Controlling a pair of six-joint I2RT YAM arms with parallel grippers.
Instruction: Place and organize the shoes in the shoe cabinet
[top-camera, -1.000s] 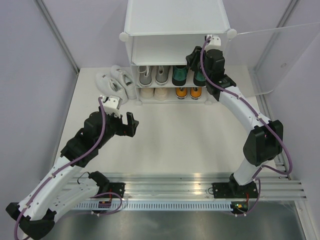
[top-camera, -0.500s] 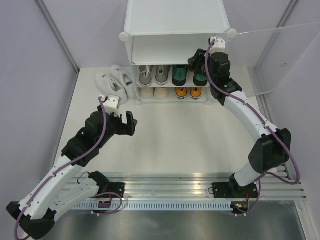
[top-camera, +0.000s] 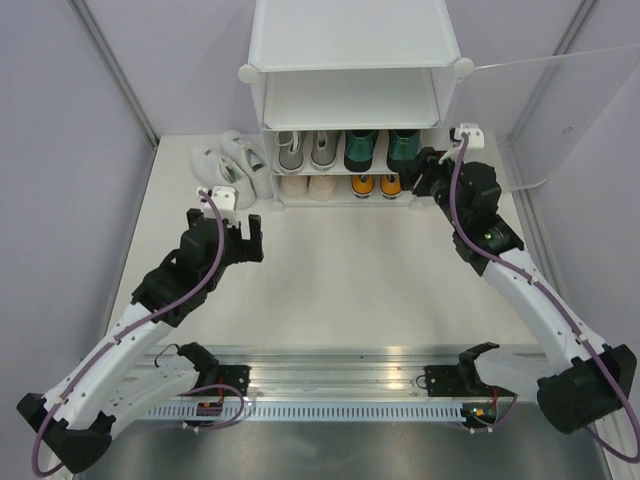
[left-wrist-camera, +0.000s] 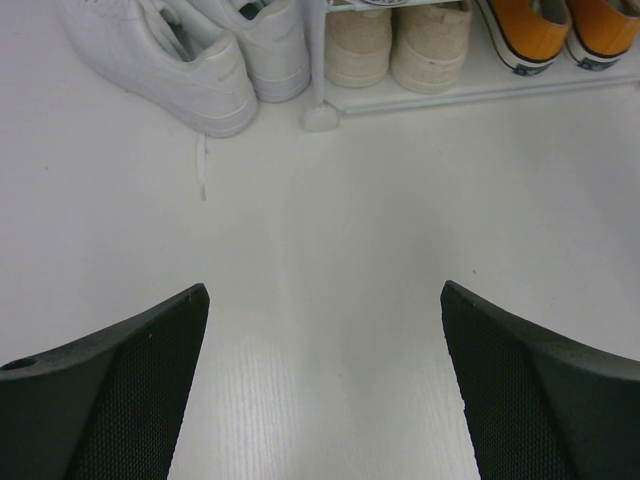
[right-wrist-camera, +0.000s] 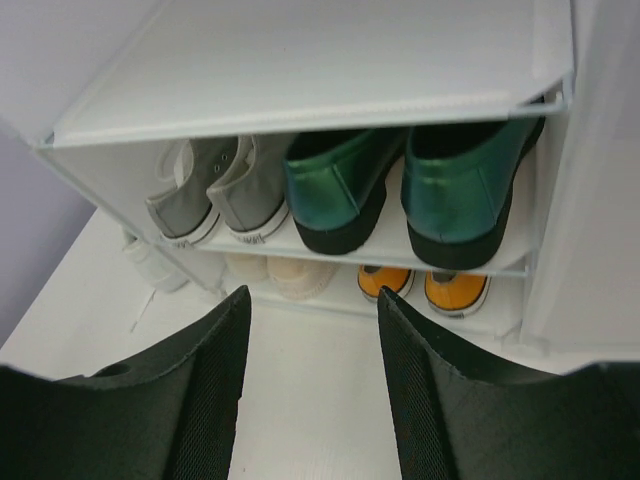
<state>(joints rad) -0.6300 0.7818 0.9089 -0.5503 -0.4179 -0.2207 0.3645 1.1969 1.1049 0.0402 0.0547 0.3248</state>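
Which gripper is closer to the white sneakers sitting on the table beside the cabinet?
Left. The left gripper hovers open a little short of the white sneakers; the right gripper is across by the green shoes in the shoe cabinet.

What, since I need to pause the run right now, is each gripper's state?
Left gripper: open, holding nothing.
Right gripper: open, nothing between its fingers.
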